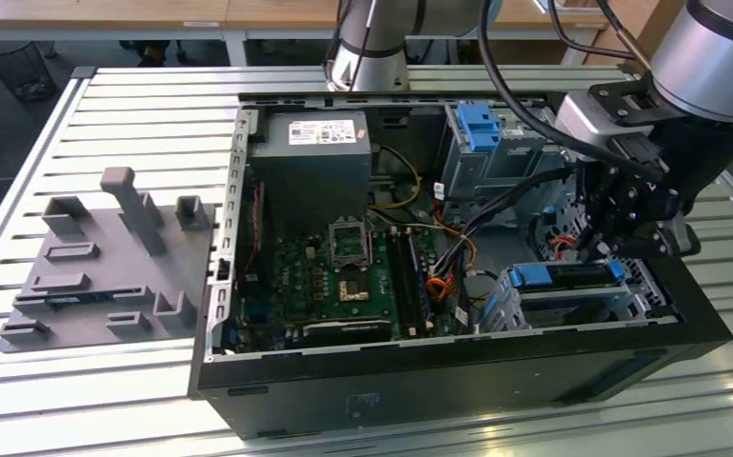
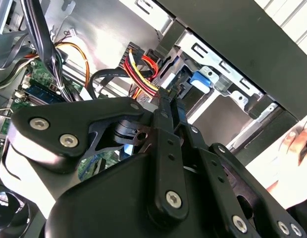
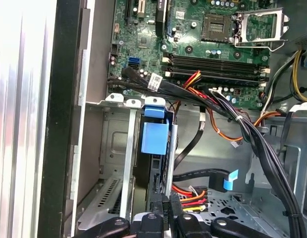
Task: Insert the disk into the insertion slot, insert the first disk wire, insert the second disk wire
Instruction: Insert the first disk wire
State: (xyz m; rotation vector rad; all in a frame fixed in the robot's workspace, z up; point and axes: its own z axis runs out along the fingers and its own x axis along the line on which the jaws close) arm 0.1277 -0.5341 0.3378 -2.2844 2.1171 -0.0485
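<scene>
The disk (image 1: 567, 275) sits in its blue frame inside the slot (image 1: 519, 309), the low grey metal cage at the lower right of the exterior view, within the open computer case (image 1: 468, 381). In the first wrist view the disk (image 3: 154, 136) stands between the sheet walls of the slot (image 3: 114, 148). The gripper (image 1: 602, 252) hangs just above the disk. Its fingers (image 3: 157, 210) are pinched together on the end of a red, yellow and black wire (image 3: 195, 197), close beside the disk's edge. In the second wrist view this wire (image 2: 139, 69) runs down to the gripper (image 2: 166, 94). Toward the exterior view's left come the circuit board (image 1: 341, 276), the power box (image 1: 309, 181) at upper centre, and a grey tray (image 1: 100, 276) on the slatted table (image 1: 126, 114)
</scene>
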